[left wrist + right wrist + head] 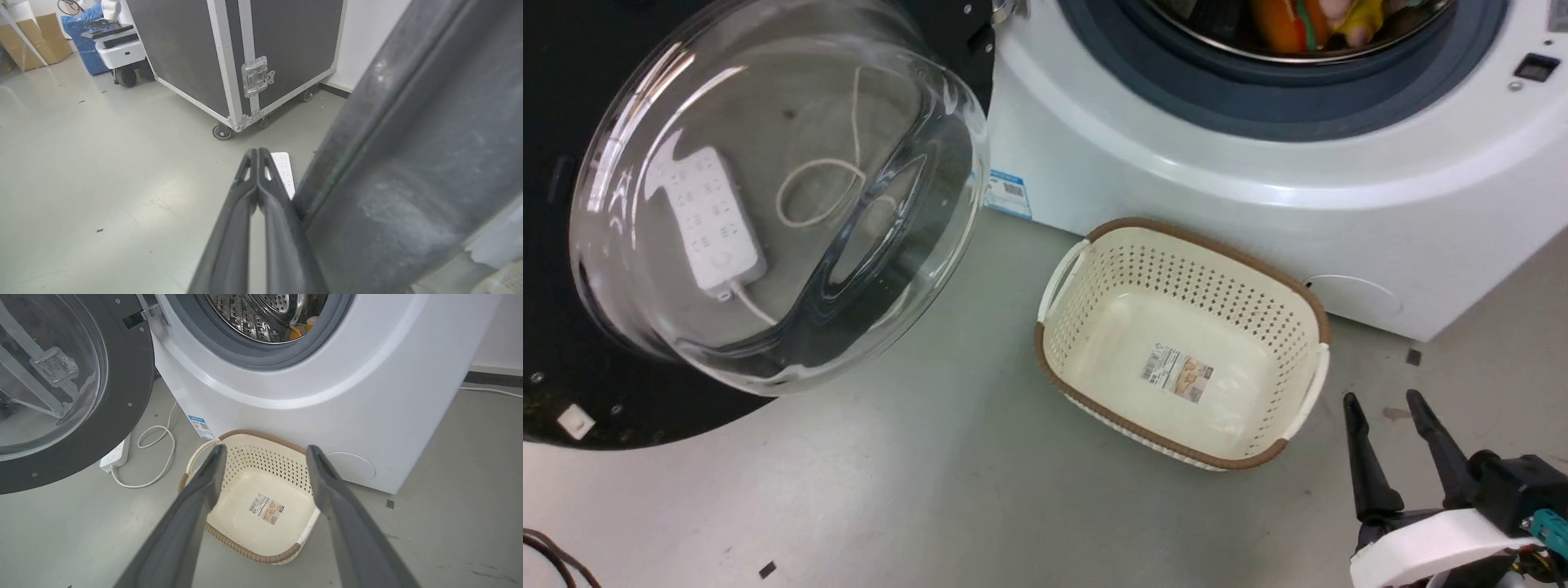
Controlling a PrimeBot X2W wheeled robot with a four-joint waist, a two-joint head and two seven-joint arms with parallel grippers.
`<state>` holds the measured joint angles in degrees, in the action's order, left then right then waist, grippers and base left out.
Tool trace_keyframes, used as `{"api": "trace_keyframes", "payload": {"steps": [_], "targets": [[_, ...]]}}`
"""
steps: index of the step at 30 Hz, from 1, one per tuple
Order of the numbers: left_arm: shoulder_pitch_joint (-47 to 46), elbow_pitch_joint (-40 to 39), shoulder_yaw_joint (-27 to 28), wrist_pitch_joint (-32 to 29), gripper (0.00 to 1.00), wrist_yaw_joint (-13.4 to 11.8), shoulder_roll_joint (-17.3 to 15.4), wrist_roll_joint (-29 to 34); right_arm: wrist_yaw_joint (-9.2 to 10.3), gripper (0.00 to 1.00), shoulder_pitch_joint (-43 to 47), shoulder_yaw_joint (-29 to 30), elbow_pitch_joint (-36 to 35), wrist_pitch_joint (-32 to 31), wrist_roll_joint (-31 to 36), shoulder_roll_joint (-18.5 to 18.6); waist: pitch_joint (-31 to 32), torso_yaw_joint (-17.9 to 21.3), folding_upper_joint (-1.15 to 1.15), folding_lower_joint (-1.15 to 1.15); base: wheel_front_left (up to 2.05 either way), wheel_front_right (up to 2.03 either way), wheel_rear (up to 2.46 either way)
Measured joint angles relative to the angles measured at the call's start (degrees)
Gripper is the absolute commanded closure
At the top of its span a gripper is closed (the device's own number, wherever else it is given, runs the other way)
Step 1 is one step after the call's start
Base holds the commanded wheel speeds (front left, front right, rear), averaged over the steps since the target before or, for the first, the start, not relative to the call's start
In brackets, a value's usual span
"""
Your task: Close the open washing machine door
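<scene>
The right gripper, fingers spread, hangs near a cream perforated plastic basket with a brown rim, standing before the white front-loading washing machine. The left gripper, fingers pressed together, is beside the round black-rimmed, clear-glass washing machine door, swung wide open leftward.

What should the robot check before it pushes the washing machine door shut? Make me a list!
1. Is the washing machine door open, needing a push: ok, it stands wide open.
2. Is the left gripper shut for pushing: ok, fingers together beside the door's dark face.
3. Is the left gripper touching the door: cannot tell.
4. Is the right gripper out of the way: ok, open, low beside the basket.
5. Is the gasket free of laundry: ok where visible; the colourful things sit inside the drum.
6. Is the basket below the door's swing: cannot tell.
</scene>
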<state>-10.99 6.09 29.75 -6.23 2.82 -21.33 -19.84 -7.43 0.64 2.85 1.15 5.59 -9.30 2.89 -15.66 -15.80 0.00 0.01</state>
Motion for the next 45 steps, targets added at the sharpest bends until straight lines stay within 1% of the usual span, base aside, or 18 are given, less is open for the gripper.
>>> {"api": "trace_keyframes", "payload": {"steps": [4, 8, 10, 11, 13, 16, 21, 26, 31, 35, 39, 45], "targets": [[-0.18, -0.18, -2.82, -4.56, 1.00, 1.80, -2.74, -3.25, 0.00, 0.00, 0.00, 0.47, -0.30, 0.00, -0.20, 0.00, -0.85, -1.12, 0.00, 0.00, 0.00, 0.00, 0.00], [0.20, -0.85, -6.49, -8.93, 1.00, 2.26, -5.25, -8.71, 0.00, 0.00, -0.01, 0.62, 0.22, 0.40, -1.22, 0.00, -0.72, -2.30, 0.00, 0.00, 0.00, 0.00, 0.00], [1.61, -2.31, -9.64, -10.82, 1.00, 2.33, -7.27, -12.34, 0.00, 0.00, 0.00, 0.59, 0.92, 0.98, -2.00, 0.00, -0.05, -2.66, 0.00, -0.01, 0.00, 0.00, 0.00], [2.65, -3.39, -11.83, -11.92, 1.00, 2.38, -8.78, -14.39, 0.00, 0.00, 0.02, 0.56, 1.43, 1.43, -2.42, 0.00, 0.40, -2.83, 0.00, -0.02, 0.00, 0.00, 0.00], [4.33, -5.97, -15.52, -12.88, 1.00, 2.92, -10.67, -18.68, 0.00, 0.00, 0.04, 0.56, 2.48, 2.19, -3.03, -0.02, 1.44, -3.20, 0.00, -0.02, 0.00, 0.00, 0.00], [5.61, -9.39, -21.19, -13.15, 1.00, 3.50, -12.55, -23.54, 0.00, 0.00, 0.04, 0.80, 3.74, 3.16, -3.71, 0.00, 2.43, -4.20, 0.00, -0.01, 0.00, 0.00, 0.00], [6.64, -13.48, -30.08, -12.68, 1.00, 3.91, -16.91, -28.42, 0.00, 0.00, 0.04, 1.10, 6.27, 4.61, -5.23, -0.02, 4.41, -5.79, 0.00, -0.01, 0.00, 0.00, 0.00], [6.00, -17.23, -38.63, -10.72, 1.00, 4.01, -18.53, -32.95, 0.00, 0.00, 0.03, 1.78, 8.69, 6.00, -6.37, -0.03, 6.31, -6.69, 0.00, -0.02, 0.00, 0.00, 0.00], [2.84, -19.14, -47.31, -9.49, 1.00, 4.37, -20.13, -35.33, 0.00, 0.00, 0.00, 2.47, 11.07, 7.46, -7.57, -0.02, 7.63, -5.83, 0.00, -0.02, 0.00, 0.00, 0.00], [-0.37, -19.82, -54.12, -8.32, 1.00, 4.41, -19.19, -36.09, 0.00, 0.00, -0.08, 2.72, 12.22, 7.73, -8.00, -0.03, 8.04, -3.56, 0.00, -0.01, 0.00, 0.00, 0.00], [-4.25, -19.50, -60.15, -6.58, 1.00, 4.41, -16.66, -36.45, 0.00, 0.00, -0.56, 2.42, 13.00, 8.29, -8.36, -0.05, 8.17, -0.73, 0.00, -0.01, 0.00, 0.00, 0.00], [-9.78, -16.03, -66.92, -3.08, 1.00, 4.41, -11.16, -36.66, 0.00, 0.00, -1.76, 1.77, 13.74, 8.73, -9.05, -0.03, 7.89, 4.37, 0.00, -0.01, 0.00, 0.00, 0.00]]}}
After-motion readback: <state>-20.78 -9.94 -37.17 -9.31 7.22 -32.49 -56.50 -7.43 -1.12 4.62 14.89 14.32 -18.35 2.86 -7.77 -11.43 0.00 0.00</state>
